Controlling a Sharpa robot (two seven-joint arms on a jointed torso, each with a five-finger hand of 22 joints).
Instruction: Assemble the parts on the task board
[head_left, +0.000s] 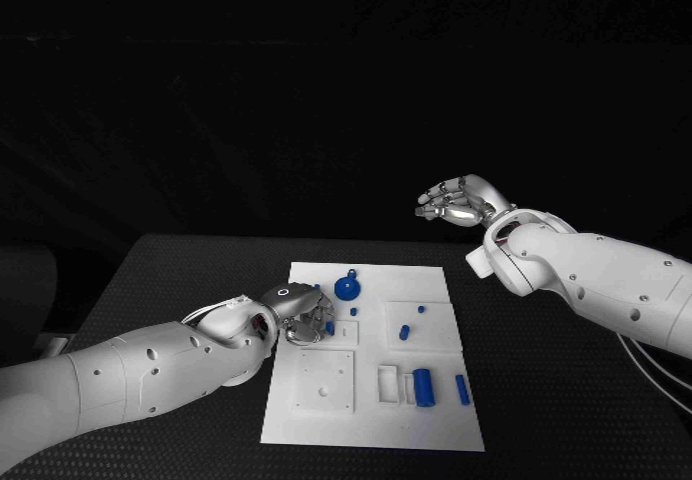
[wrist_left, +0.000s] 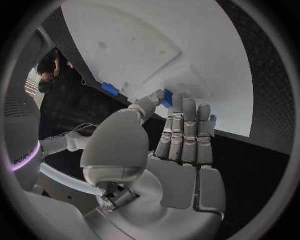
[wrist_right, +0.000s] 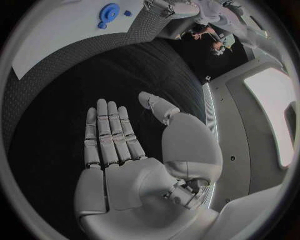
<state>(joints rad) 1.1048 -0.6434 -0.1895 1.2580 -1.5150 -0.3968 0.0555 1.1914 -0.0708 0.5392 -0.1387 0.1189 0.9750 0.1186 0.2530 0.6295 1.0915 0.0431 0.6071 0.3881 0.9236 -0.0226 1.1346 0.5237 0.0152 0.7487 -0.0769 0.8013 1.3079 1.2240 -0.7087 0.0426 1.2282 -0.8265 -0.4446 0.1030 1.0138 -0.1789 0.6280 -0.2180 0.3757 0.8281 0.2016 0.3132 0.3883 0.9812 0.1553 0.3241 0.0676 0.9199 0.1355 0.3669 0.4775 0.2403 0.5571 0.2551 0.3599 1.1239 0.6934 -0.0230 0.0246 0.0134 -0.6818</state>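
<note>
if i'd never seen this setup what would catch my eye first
Probably the white task board in the middle of the black table, dotted with small blue parts, the biggest a blue cylinder toward its near edge. Next, the left hand down over the board's left side, while the right hand is raised off beyond the table's far right, holding nothing.

The left hand (head_left: 293, 312) is covering part of the task board (head_left: 433, 420) near its left edge, hiding whatever its fingers are touching there. In the left wrist view, its fingers (wrist_left: 186, 131) are hiding most of a small blue part (wrist_left: 167, 97), leaving its shape unclear.
</note>
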